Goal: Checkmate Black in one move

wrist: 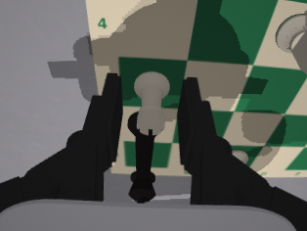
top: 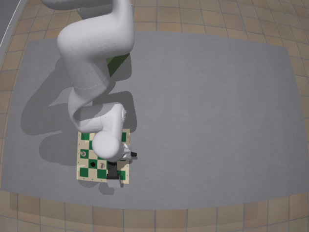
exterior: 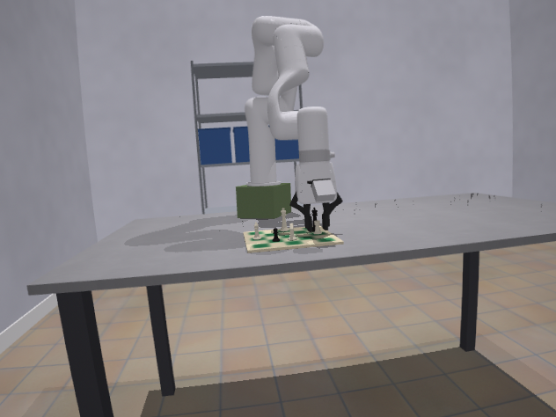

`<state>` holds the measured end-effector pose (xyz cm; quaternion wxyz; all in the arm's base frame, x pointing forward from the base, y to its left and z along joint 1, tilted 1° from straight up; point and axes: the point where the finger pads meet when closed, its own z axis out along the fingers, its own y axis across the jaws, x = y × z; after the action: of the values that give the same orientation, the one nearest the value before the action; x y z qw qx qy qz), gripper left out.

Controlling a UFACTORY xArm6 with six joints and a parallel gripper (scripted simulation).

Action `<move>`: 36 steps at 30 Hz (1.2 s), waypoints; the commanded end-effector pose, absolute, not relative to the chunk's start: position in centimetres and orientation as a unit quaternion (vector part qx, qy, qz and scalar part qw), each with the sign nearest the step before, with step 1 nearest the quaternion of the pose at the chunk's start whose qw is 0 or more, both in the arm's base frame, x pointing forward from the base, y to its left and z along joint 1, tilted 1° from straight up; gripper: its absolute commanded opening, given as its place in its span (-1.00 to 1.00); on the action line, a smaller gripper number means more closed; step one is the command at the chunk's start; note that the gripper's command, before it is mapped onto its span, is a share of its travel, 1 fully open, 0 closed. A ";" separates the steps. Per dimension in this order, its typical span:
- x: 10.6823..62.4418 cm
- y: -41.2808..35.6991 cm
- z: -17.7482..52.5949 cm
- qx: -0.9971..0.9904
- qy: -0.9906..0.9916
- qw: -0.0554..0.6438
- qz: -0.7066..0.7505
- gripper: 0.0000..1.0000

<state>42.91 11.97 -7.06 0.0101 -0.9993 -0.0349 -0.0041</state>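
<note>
White rook (wrist: 152, 99): upright on chessboard (wrist: 215, 21); gripper (wrist: 152, 115) fingers parted either side, gripping nothing.

Top view: my wrist and forearm cover most of the chessboard (top: 81, 177); only the left columns, bottom row, top right corner and part of the right edge show. Pieces under the arm are hidden. Edge letters and digits there are too small to read.

Wrist view: board cut off top and right; only the "4" is legible. A white piece (wrist: 294, 39) is clipped by the right edge, type unclear. The black piece (wrist: 142, 169) has its base partly hidden behind the white rook.

Exterior view: piece types and squares are too small to tell. The shelf rack (exterior: 194, 135) is partly behind the arm.
</note>
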 end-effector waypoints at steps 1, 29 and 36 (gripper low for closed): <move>43.1 12.0 -6.2 -0.999 -0.035 0.011 -0.006 -0.25; 43.0 11.8 2.0 -0.999 -0.035 0.011 -0.006 1.00; 43.0 11.8 2.0 -0.999 -0.035 0.011 -0.006 1.00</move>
<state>42.81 11.78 1.82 0.0100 -0.9993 -0.0349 -0.0040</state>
